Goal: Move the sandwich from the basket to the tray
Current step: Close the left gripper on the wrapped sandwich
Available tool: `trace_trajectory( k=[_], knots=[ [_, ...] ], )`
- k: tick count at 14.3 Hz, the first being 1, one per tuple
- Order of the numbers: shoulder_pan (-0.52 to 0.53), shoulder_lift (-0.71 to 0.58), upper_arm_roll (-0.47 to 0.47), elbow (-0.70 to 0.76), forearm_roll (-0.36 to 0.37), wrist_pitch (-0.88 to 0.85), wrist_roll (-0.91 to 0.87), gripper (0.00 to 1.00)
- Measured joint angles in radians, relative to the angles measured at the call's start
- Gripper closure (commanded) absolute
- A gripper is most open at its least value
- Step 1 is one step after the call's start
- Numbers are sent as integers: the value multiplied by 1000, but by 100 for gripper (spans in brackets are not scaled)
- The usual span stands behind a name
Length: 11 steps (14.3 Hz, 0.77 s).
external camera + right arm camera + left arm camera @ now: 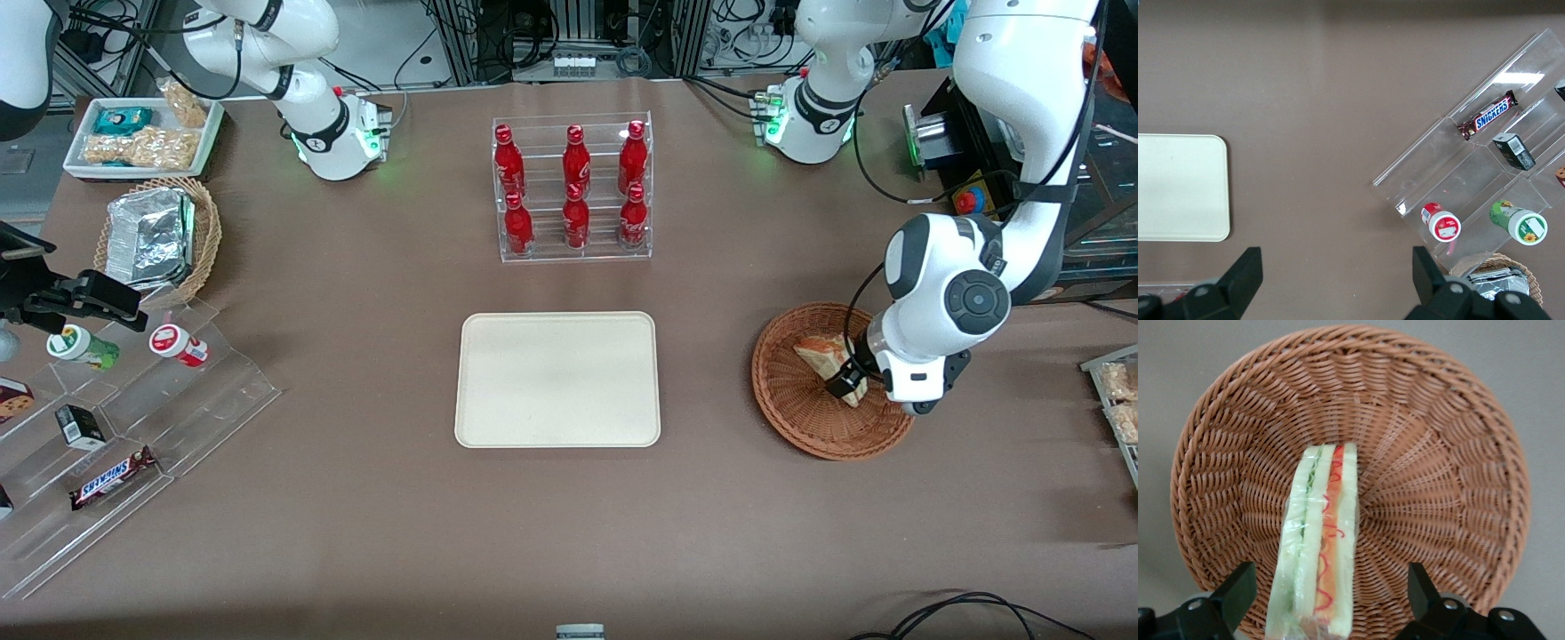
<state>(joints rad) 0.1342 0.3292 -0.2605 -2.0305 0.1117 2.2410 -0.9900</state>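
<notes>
Down inside the basket [805, 418], toward the working arm's end of the table: one sandwich [1319, 540], standing on edge against the wicker floor, cut edge with orange-red and green filling showing. Still below the gripper [1325, 600], spread wide, fingers not yet down either side of the wedge, nothing clamped yet.

Probably light, soft and easily crushed; bread likely to dent under a hard pinch, filling likely to squeeze out. Seemingly wrapped in clear film, so perhaps a little slick. Best taken across the two flat bread faces, low and near the thick middle of the wedge rather than at the thin tip, with a gentle closing only. Worth lifting straight up to clear the basket rim.

Counted from the basket outward: one sandwich, one reddish-brown basket. Well apart from the basket, toward the parked arm's end: one cream tray [557, 379], bare. Farther from the front camera than the basket: six red bottles [575, 188] in one clear rack.
</notes>
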Motion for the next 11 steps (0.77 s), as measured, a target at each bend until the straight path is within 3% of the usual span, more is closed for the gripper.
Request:
trace_trajectory(
  k=[6, 7, 9, 11],
  knots=[
    [-1, 31, 0, -33, 3, 22, -9, 0],
    [-1, 32, 0, -52, 3, 47, -10, 10],
    [0, 34, 1, -82, 3, 86, -14, 90],
    [1, 33, 1, -86, 3, 92, -20, 94]
  ],
)
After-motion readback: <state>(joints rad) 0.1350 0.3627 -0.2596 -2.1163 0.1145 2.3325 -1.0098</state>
